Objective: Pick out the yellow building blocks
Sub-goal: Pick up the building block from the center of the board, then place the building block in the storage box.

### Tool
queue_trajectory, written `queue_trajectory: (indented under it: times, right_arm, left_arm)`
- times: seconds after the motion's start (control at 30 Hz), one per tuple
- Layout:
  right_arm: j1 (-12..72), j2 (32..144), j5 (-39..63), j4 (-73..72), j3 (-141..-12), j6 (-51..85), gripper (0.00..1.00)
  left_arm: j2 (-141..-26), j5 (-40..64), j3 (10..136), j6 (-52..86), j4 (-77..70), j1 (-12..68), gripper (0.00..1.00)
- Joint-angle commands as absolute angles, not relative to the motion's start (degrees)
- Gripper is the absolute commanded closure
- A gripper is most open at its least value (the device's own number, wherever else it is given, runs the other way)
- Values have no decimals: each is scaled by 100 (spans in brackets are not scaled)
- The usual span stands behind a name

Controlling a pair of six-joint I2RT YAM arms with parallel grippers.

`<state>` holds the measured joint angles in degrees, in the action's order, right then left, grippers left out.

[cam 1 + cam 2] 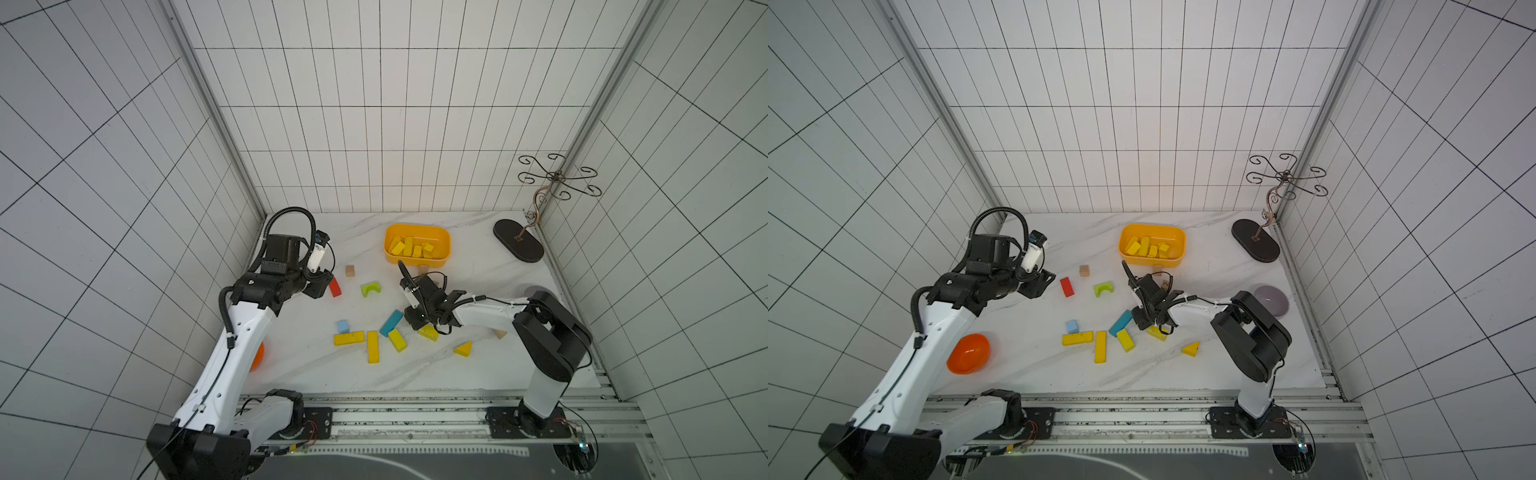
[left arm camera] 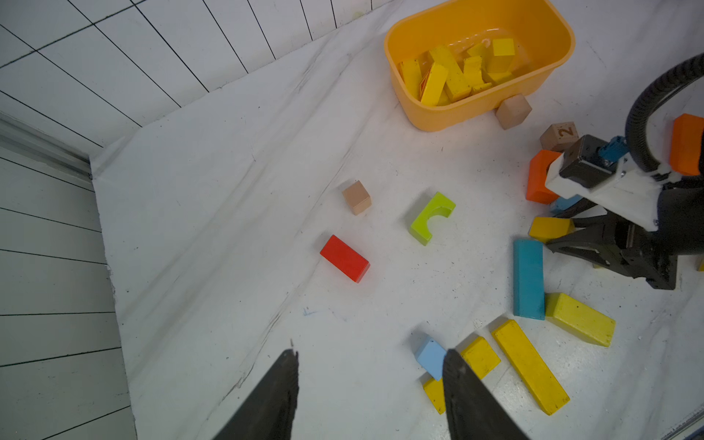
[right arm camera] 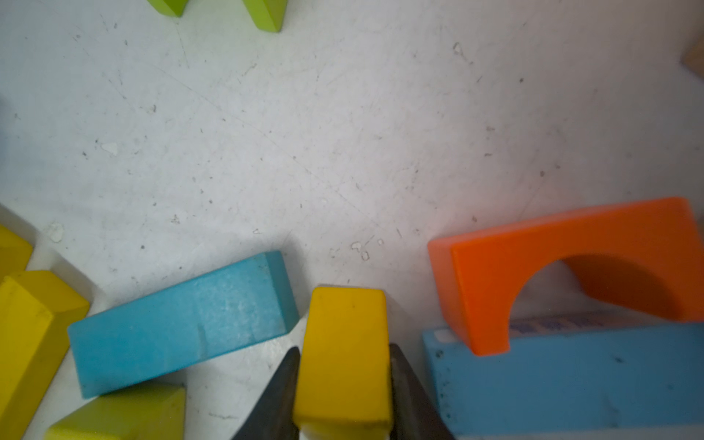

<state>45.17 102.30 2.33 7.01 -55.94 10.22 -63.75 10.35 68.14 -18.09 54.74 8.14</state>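
Observation:
Several yellow building blocks lie in the yellow-orange tub at the back. More lie loose on the table in front: two long bars, a short bar, a block half under the right arm, and a wedge. My right gripper is low over the table, shut on a short yellow block between a teal bar and a blue block. The left wrist view shows that block too. My left gripper hovers open and holds nothing, near a red block.
An orange arch leans on the blue block beside the held block. A green arch, a wooden cube and a light blue cube lie about. An orange bowl, a purple plate and a metal stand sit at the edges.

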Motion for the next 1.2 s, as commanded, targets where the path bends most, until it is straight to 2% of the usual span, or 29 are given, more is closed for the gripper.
queue_trajectory:
  times: [0.0, 0.17, 0.47, 0.67, 0.9, 1.0, 1.17]
  right_arm:
    - [4570, 10182, 94, 1063, -5788, 950, 71]
    - [4570, 9884, 22, 1225, -5821, 890, 79]
    - [4285, 9041, 242, 1625, -6222, 762, 77]
    - [3510, 8919, 698, 1744, -6953, 624, 76]
    - [2677, 9703, 968, 1736, -8321, 475, 76]
    - [2392, 10326, 1050, 1718, -9033, 458, 76]
    - [2118, 11352, 989, 1711, -10021, 337, 77]
  left_arm:
    - [-6284, 1108, 7035, -1925, 5715, 790, 41]
    - [-6223, 927, 6983, -2101, 5776, 784, 41]
    - [-6396, 968, 6654, -3020, 6086, 799, 41]
    - [-6468, 1317, 6424, -3648, 6360, 828, 40]
    - [-6244, 579, 5902, -3980, 6324, 1802, 36]
    - [-6197, 220, 5679, -3889, 6295, 2285, 30]
    - [-6251, 230, 5537, -3827, 6309, 2511, 27]
